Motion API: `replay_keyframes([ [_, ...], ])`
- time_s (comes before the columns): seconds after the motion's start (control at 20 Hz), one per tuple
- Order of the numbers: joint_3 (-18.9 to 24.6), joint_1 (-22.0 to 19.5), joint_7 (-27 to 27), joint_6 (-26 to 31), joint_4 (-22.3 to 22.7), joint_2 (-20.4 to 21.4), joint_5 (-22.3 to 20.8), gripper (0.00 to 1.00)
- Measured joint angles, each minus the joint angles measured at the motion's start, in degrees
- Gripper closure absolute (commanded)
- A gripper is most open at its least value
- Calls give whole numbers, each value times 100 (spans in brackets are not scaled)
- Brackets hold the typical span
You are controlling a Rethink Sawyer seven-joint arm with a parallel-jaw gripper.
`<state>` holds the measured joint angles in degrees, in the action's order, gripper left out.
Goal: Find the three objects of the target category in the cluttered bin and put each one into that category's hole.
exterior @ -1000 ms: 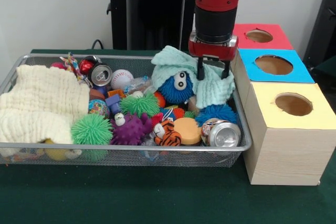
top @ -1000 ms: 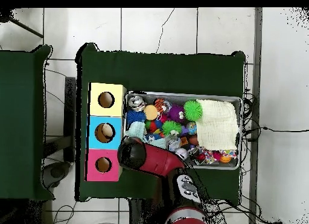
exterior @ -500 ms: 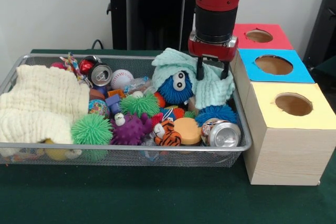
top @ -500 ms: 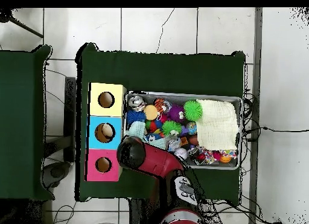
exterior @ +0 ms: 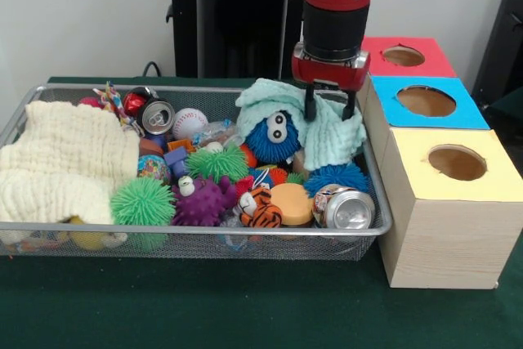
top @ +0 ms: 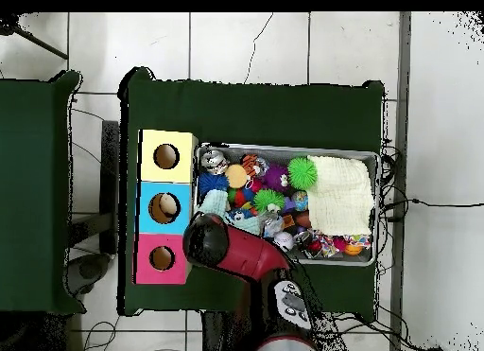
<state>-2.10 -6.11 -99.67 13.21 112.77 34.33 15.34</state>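
Green cloth covers the table [exterior: 245, 308], white wall behind. One wire bin [exterior: 196, 239] sits on it, touching a row of three wooden boxes: yellow box [exterior: 453, 202] nearest the camera, blue box [exterior: 425, 104] in the middle, red box [exterior: 404, 56] farthest, one round hole in each top. One gripper [exterior: 329, 108] hangs over the bin's box-side end, two fingers spread, tips at a mint cloth [exterior: 327, 132] draped over a blue fuzzy toy [exterior: 274, 138]; nothing held. Bin contents counted: two cans, one [exterior: 155, 116] by the far wall, one [exterior: 347, 210] at the near corner; one baseball [exterior: 189, 123]; one cream cloth [exterior: 65, 165]; two green spiky balls [exterior: 143, 200].
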Motion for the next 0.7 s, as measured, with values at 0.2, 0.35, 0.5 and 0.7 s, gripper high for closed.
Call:
replay_keyframes([
  [0.2,-118,8,0,493,168,529,-2,0],
  [0.35,-193,8,0,826,230,800,-20,0],
  [0.5,-296,2,0,1262,300,1146,-62,0],
  [0.7,-377,-84,0,1747,378,1623,-155,0],
])
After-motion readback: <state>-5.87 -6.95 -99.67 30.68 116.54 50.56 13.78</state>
